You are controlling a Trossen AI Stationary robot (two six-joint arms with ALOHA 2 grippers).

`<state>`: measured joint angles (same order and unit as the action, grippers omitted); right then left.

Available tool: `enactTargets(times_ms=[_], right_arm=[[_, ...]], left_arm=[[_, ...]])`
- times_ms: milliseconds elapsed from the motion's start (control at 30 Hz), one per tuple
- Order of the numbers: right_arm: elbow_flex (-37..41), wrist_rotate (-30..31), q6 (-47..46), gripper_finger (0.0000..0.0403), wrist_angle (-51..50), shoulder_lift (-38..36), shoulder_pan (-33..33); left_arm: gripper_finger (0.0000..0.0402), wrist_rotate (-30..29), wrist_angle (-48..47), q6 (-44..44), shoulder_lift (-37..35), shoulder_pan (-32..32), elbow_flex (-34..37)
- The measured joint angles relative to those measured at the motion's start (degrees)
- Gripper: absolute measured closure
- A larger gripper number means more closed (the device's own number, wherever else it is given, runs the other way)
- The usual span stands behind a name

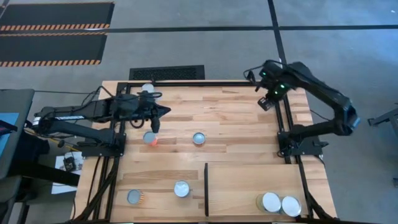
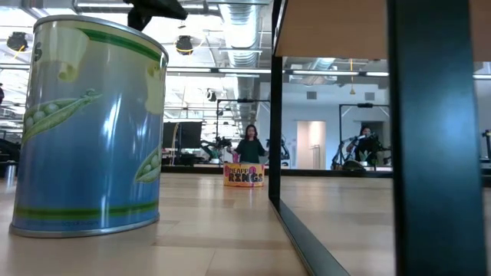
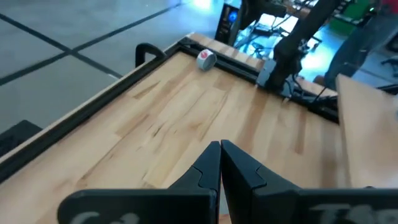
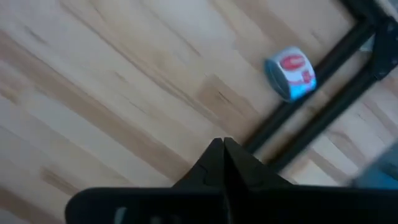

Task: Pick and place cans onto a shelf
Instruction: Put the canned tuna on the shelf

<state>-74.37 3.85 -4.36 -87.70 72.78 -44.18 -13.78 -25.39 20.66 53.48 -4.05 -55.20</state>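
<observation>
Several cans stand upright on the table: an orange-sided one point(image 1: 151, 138), a silver-topped one point(image 1: 199, 138), two near the front edge point(image 1: 181, 188) point(image 1: 135, 197), one at the far left corner point(image 1: 147, 88). Two white-topped cans point(image 1: 271, 201) point(image 1: 290, 206) stand on the shelf point(image 1: 249, 180). A small blue-and-white can point(image 4: 291, 73) lies on its side beside the black rail at the far right. My right gripper point(image 4: 222, 144) hangs shut above the table near it, pointing down. My left gripper point(image 3: 220, 149) hovers shut, far from the orange can and above it.
A thin black divider point(image 1: 206, 186) edges the shelf's left side. Black frame rails point(image 1: 286, 124) run along the table's right and far edges. In the low view a large pea can point(image 2: 88, 126) stands close to the camera. Near the middle of the table stands a silver-topped can.
</observation>
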Motion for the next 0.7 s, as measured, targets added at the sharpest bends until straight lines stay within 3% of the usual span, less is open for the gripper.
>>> enactTargets(times_ms=[233,367,500,700], right_arm=[[0.26,7.62,10.11,0.0319,-2.41,9.63,-3.89],[0.26,8.61,12.93,0.0243,-1.48,15.01,-6.02],[0.29,13.60,13.86,0.0164,0.65,19.61,-7.22],[0.42,9.04,14.04,0.0128,5.38,22.36,-9.68]], left_arm=[[0.0402,0.04,0.37,-2.26,1.97,-0.03,0.02],[0.0401,0.93,0.45,-2.16,1.93,-0.03,0.02],[0.0401,1.34,0.44,-2.02,1.91,-0.03,0.02],[0.0401,1.55,0.44,-0.59,1.91,-0.03,0.02]])
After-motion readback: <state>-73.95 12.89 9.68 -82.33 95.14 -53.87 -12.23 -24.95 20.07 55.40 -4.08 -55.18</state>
